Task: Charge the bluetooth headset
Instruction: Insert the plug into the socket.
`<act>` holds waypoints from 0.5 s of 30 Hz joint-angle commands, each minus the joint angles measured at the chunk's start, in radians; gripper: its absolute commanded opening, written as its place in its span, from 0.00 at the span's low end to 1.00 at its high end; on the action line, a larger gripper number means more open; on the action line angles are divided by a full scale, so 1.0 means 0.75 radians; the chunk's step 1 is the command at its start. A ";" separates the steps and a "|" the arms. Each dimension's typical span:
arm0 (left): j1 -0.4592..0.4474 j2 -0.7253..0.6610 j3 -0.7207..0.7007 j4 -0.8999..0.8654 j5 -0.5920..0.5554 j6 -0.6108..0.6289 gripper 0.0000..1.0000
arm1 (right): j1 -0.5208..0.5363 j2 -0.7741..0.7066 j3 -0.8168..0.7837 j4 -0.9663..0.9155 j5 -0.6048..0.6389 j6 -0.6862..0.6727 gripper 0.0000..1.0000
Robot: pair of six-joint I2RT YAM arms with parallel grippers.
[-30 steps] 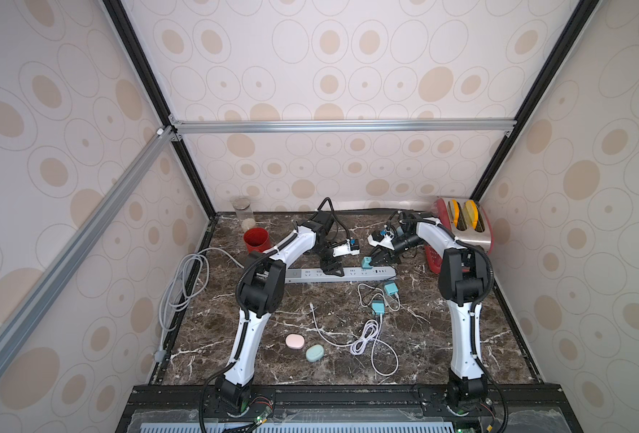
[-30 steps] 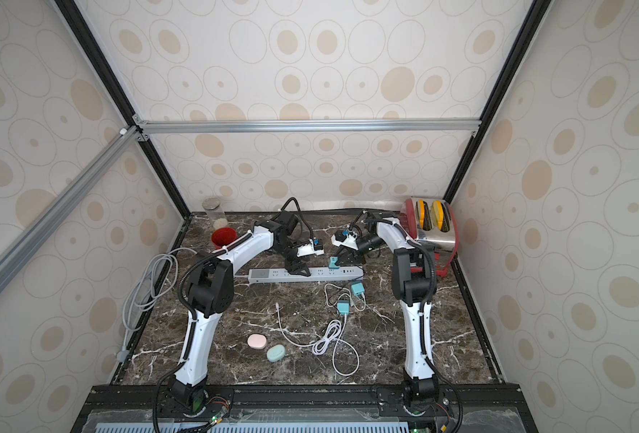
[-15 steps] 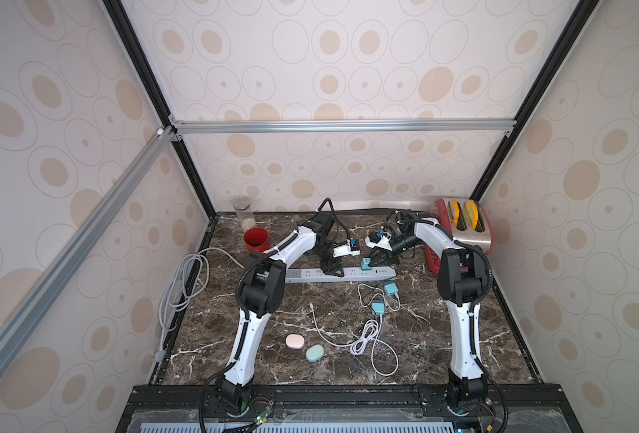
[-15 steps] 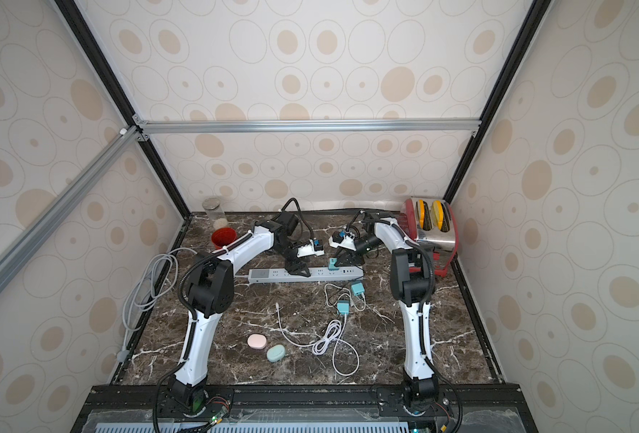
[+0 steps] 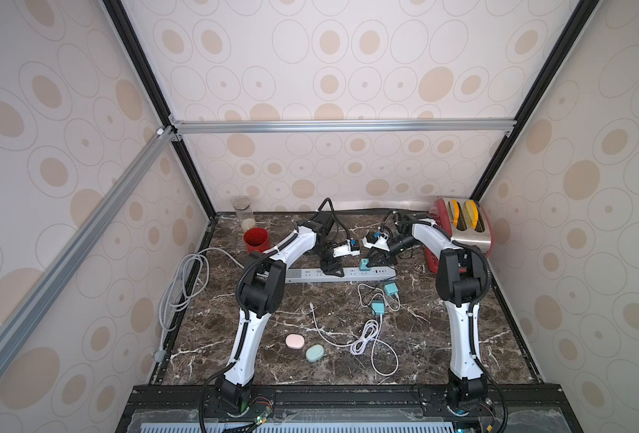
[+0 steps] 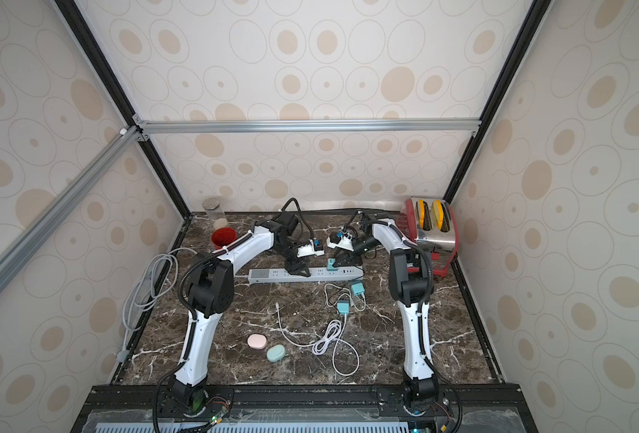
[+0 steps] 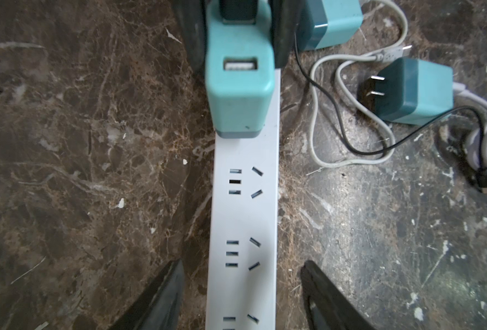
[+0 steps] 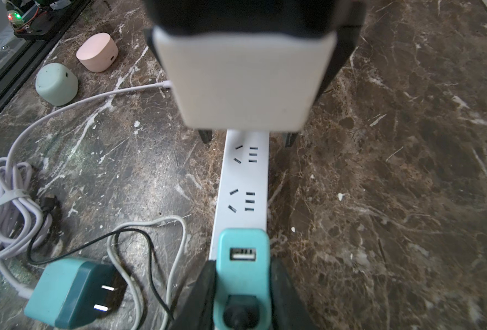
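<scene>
Right pincer (image 8: 242,265) was clenched on the teal charger (image 7: 239,94), one finger on each side of its body. The charger stood upright on the white power strip (image 7: 245,205), near the strip's end toward the toaster (image 5: 464,228), USB port facing up. Its base looked flush to the strip face; prong seating couldn't be told.

Left pincer (image 7: 242,264) was released, jaws wide, straddling the same strip, with two socket groups showing between it and the charger. Its fingers (image 7: 162,297) sat either side of the strip with worktop (image 7: 79,171) visible in both gaps, so no contact with the strip's sides.

Headset: pink earbud case (image 5: 295,341) and mint earbud case (image 5: 315,353) lay side by side near the worktop's front edge, between the two arm bases, closer to the left one. Both were well apart from the strip and from either pincer.

A spare charger (image 5: 390,289) and a second spare charger (image 5: 377,307) lay loose just in front of the strip, near the right pincer. A white cable (image 5: 366,335) lay coiled between them and the cases. Red cup (image 5: 256,240) and glass jar (image 5: 243,213) sat at the back-left corner; a grey cord (image 5: 183,277) ran along the left edge.
</scene>
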 commanded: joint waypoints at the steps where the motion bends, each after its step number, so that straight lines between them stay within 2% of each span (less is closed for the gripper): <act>1: -0.005 0.015 0.048 -0.051 0.014 0.015 0.67 | 0.030 0.009 -0.037 -0.008 0.068 0.053 0.05; 10: -0.005 0.000 0.044 -0.049 0.015 0.012 0.67 | 0.060 -0.088 -0.229 0.172 0.188 0.274 0.01; 15: 0.000 -0.007 0.042 -0.043 0.016 0.012 0.67 | 0.094 -0.113 -0.301 0.223 0.286 0.288 0.00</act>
